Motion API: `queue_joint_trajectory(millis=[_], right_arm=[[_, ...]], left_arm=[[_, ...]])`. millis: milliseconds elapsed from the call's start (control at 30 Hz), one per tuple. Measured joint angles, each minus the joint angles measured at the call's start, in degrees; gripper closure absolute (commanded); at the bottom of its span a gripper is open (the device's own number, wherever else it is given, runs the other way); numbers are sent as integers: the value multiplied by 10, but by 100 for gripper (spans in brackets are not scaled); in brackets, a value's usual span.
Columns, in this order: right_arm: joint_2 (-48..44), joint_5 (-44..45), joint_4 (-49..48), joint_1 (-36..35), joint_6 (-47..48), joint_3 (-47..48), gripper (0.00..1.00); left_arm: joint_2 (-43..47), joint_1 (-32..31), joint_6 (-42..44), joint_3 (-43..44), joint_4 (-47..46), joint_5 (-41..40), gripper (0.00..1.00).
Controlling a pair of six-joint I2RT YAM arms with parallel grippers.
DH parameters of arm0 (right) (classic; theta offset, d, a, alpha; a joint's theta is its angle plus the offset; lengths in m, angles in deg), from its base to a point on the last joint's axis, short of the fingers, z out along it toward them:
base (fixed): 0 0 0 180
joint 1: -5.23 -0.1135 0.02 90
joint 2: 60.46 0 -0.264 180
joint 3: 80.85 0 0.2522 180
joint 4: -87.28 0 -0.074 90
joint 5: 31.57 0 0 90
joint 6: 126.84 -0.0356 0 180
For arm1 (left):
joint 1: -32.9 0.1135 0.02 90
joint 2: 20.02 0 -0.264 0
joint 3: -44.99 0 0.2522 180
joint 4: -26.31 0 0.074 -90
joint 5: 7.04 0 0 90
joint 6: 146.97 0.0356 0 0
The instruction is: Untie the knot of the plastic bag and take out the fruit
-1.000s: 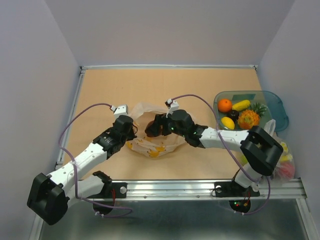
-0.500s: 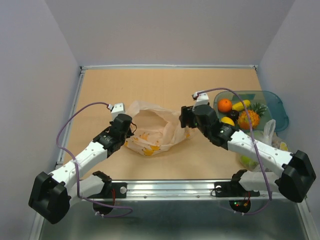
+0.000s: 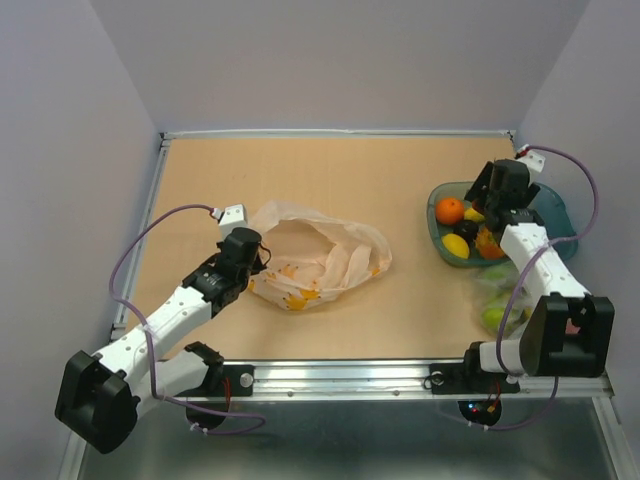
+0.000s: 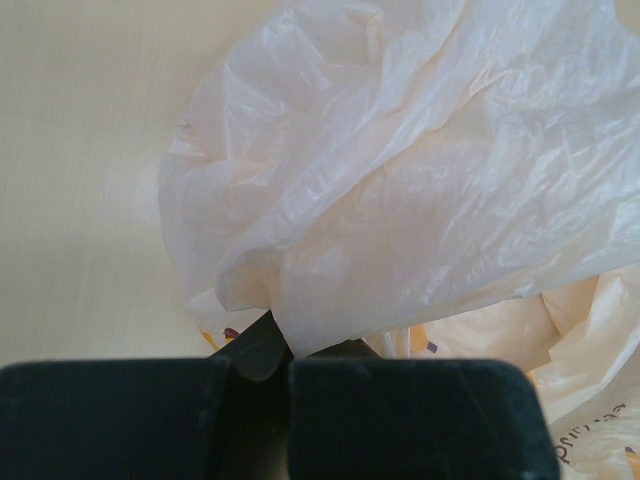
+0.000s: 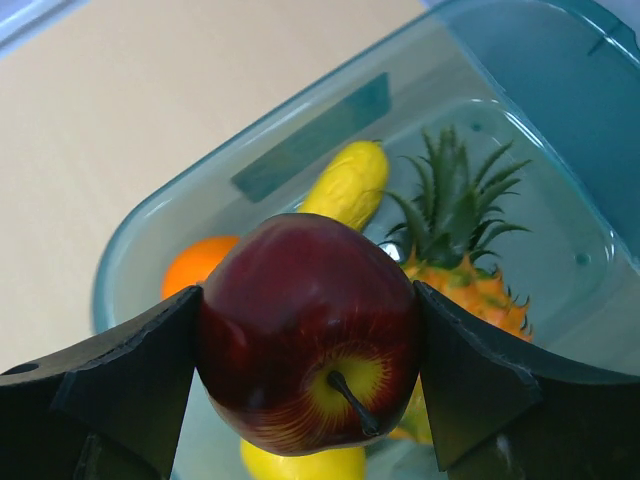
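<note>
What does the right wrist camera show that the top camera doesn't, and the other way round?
Only the right wrist view makes plain a dark red apple gripped in the right claw, stem toward the lens, above the teal tray. Only the top view shows the plastic bag lying slack on the table, with the left claw pinching its edge. Both show the tray holding the orange and pineapple.

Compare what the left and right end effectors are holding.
The left end effector pinches the thin plastic bag; the right end effector grips a dark red apple over the teal container. The left's jaws are nearly together; the right's are spread apple-wide. Both are shut on something.
</note>
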Motion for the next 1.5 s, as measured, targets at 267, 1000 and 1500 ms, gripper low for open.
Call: queue_joint_trajectory(millis=[267, 1000, 1500], right_arm=[[91, -30, 5, 52, -20, 25, 9], [-122, -135, 38, 51, -41, 26, 0], [-320, -272, 54, -21, -64, 8, 0]], left_arm=[[13, 0, 0, 0, 0, -2, 100], [63, 16, 3, 19, 5, -43, 100], [134, 45, -45, 92, 26, -133, 72]])
